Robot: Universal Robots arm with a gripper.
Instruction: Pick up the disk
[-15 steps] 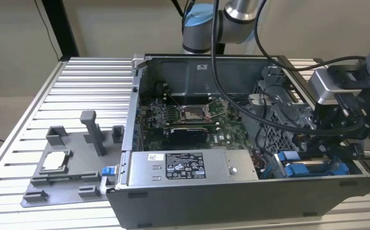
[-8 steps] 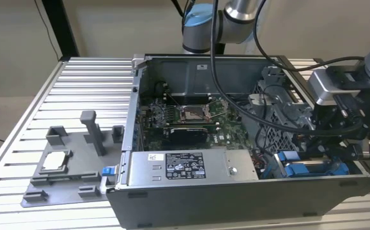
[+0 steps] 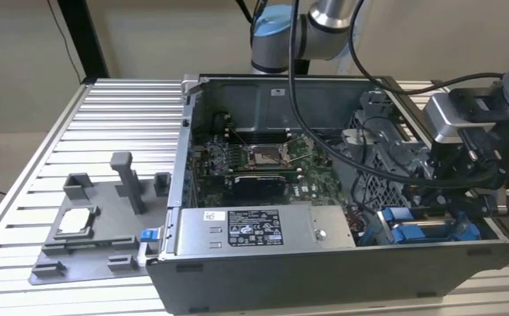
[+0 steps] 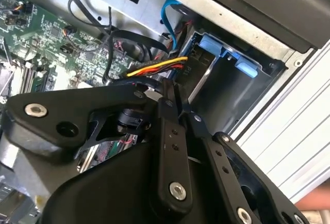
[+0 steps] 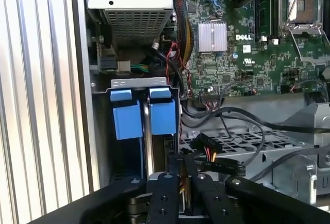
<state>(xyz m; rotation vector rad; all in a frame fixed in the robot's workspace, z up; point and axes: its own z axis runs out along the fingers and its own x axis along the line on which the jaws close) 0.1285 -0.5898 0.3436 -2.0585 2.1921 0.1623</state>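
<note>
Claw (image 5: pixel 181 182) closed, empty, above disk (image 5: pixel 164 116); likely heavy, rigid, shock-sensitive; judged best gripped by blue carrier frame.

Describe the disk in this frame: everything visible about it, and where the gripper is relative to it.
The disk stands on edge in a bay at a corner of the open computer case, next to a grey power supply. Mostly its bright blue plastic carrier shows, with blue tabs at the end; a strip of silver metal runs along it in the first wrist view. A second blue carrier sits beside it. The gripper is near the disk, fingers close together, not gripping it.
</note>
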